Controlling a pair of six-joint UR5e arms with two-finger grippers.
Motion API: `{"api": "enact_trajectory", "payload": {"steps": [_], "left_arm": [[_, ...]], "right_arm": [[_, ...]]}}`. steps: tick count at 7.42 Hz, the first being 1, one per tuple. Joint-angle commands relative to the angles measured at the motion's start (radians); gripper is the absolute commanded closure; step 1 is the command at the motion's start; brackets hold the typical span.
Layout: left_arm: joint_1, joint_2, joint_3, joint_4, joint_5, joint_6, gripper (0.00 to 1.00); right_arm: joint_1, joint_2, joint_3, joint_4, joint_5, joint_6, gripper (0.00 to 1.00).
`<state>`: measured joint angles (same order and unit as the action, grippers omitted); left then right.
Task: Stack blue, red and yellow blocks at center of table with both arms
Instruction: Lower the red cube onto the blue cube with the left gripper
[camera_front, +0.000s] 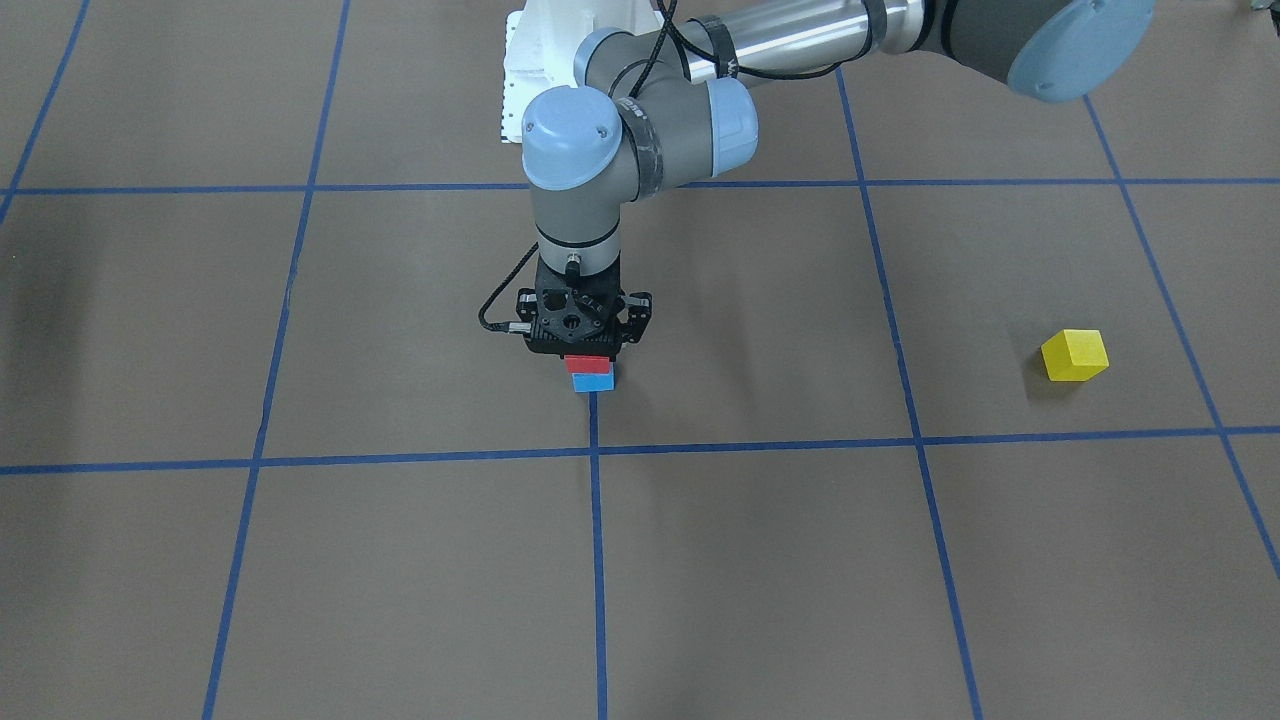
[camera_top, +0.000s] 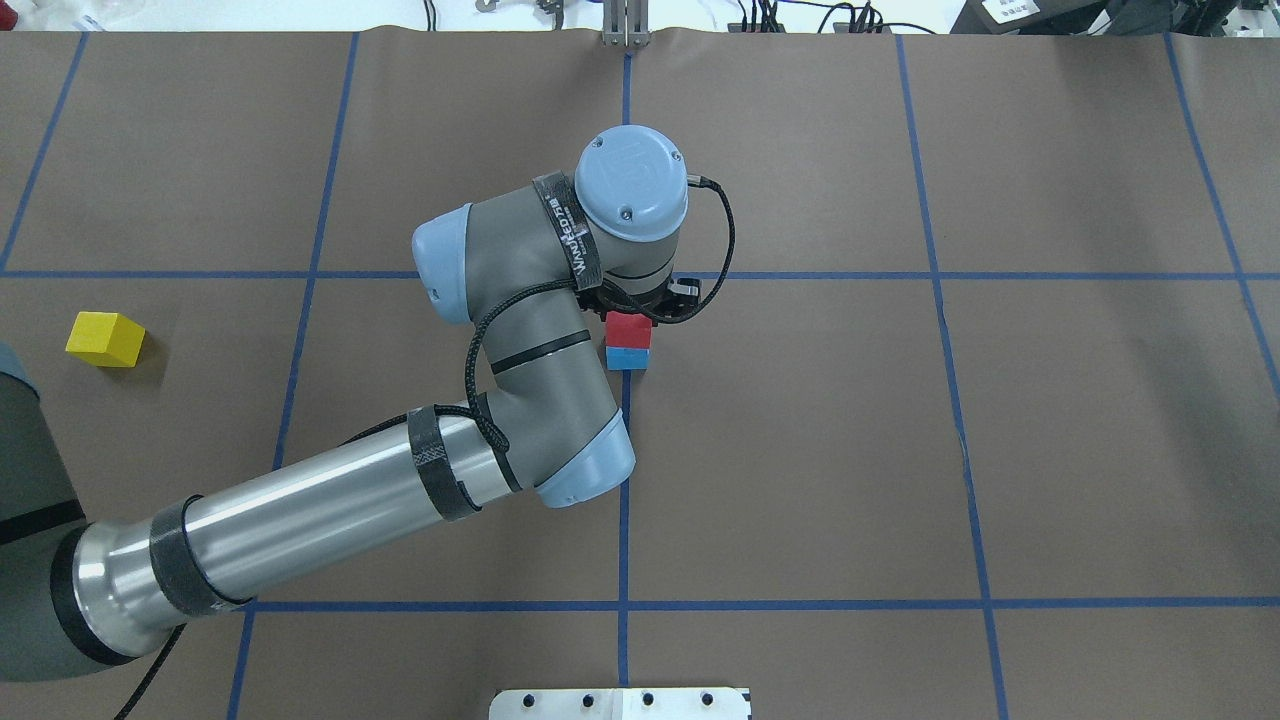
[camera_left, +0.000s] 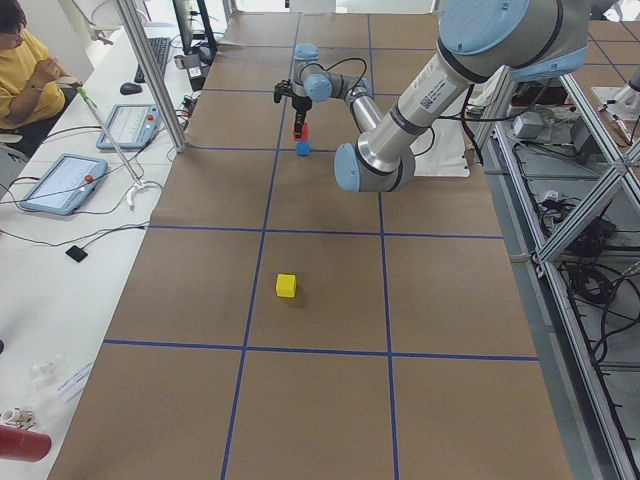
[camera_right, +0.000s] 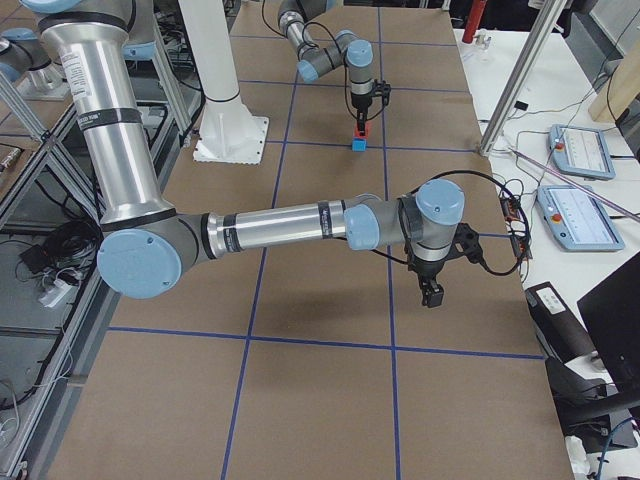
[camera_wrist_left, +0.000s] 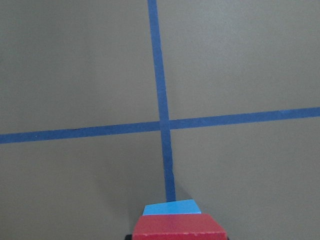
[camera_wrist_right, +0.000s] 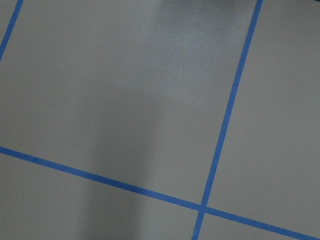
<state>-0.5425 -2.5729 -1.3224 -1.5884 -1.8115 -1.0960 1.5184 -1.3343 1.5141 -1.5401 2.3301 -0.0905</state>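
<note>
Okay, left gripper (camera_front: 588, 352) points straight down, straddling the matte red cube (camera_front: 587, 364) stacked on the matte blue cube (camera_front: 592, 382); it's pinching the red one.

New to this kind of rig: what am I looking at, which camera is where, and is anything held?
It is a robot with two jointed arms, each ending in a two-finger gripper, at a brown table marked with blue tape. Four pictures come from fixed cameras: one facing the robot, one behind and above it, one at each table end. Two come from cameras on the wrists. The left gripper is down at the table's center, over a red block that sits on a blue block; it is gripping the red block. A yellow block lies alone toward the robot's left. The right gripper hangs over bare table, no block near it.
</note>
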Motion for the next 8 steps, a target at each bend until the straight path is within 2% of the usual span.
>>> {"api": "enact_trajectory", "payload": {"steps": [1,4,8], "left_arm": [[0.003,0.005,0.002,-0.001,0.000,-0.004,1.00],[0.003,0.005,0.000,-0.001,0.000,-0.061,1.00],[0.003,0.005,0.000,-0.002,0.000,-0.058,0.85]], "right_arm": [[0.000,0.001,0.000,0.000,0.000,0.000,0.00],[0.000,0.001,0.000,0.000,0.000,0.000,0.00],[0.000,0.001,0.000,0.000,0.000,0.000,0.00]]}}
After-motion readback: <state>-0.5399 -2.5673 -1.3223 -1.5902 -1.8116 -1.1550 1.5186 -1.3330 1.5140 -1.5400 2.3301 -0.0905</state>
